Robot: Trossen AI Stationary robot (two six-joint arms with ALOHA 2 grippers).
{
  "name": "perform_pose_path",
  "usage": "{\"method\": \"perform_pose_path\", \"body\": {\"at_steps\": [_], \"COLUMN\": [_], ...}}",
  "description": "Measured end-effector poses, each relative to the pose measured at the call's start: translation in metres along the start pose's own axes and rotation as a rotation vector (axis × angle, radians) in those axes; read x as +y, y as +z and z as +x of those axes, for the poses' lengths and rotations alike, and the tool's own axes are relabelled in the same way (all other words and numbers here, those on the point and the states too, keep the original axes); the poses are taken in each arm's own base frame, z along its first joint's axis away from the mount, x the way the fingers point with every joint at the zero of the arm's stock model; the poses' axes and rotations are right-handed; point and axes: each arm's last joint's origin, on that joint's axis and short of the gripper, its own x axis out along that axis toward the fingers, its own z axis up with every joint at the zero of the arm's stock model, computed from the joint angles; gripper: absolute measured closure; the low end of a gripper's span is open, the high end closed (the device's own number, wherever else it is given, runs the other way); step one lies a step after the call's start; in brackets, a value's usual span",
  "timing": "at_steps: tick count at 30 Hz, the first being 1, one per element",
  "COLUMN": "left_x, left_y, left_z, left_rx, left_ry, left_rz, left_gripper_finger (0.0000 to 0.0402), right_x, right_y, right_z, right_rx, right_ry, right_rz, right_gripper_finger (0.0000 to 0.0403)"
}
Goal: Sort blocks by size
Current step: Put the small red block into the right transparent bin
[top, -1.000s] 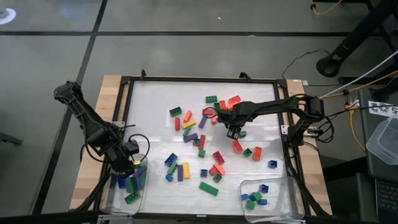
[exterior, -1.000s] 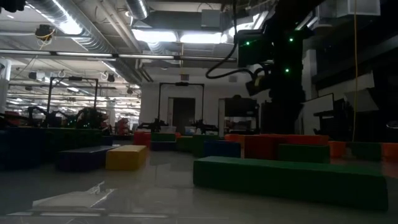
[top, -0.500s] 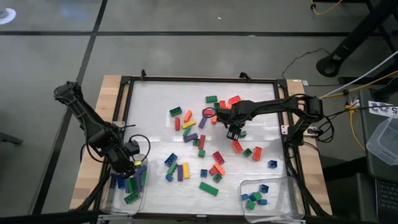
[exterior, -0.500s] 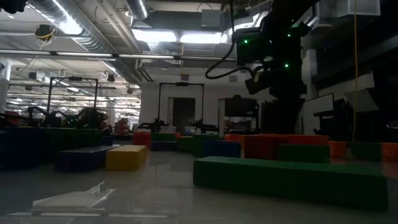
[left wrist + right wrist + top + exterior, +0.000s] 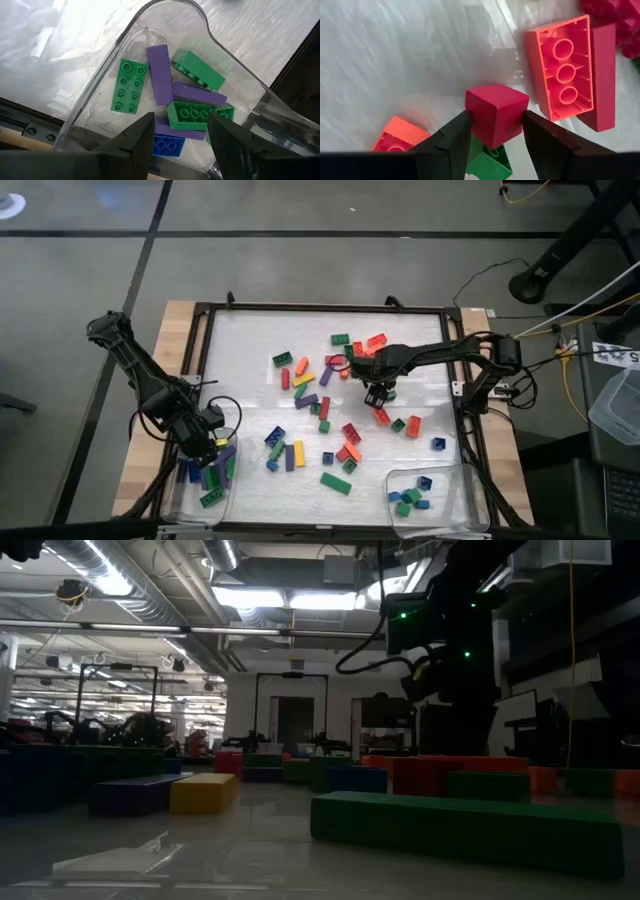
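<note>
Several loose blocks of many colours lie scattered on the white table top. My right gripper hangs over the middle right of the table, shut on a small red square block. Below it lie a green block, an orange one and a long red one with its hollow underside up. My left gripper stands open over the clear tray at the near left, which holds long green, purple and blue blocks. Nothing is between its fingers. My right gripper pinches the small red block by two opposite side faces between its two fingers. The fingers come from above, pointing down. A smooth face of the block shows toward the wrist camera. It appears raised over the green block, but I cannot tell if it is clear of the table.
A second clear tray at the near right holds a few small blue and green blocks. A black frame rims the table top. In the low view a long green block lies close in front, with a yellow one farther left.
My right gripper has turned a little at the wrist while shifting slightly toward the near side at the middle right.
</note>
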Motion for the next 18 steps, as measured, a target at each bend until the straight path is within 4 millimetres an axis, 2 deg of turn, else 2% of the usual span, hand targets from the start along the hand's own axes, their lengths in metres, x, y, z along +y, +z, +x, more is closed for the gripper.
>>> {"method": "perform_pose_path", "body": {"at_steps": [18], "left_x": [-0.0001], "left_y": [0.0013], "left_z": [-0.0002], "left_rx": [-0.045], "left_ry": [0.003], "left_rz": [0.0], "left_gripper_finger": [0.0231], "right_x": [0.0006], "right_y": [0.001], "right_z": [0.0015], "right_rx": [-0.01], "right_ry": [0.008], "right_rz": [0.083], "right_gripper_finger": [0.0228]}}
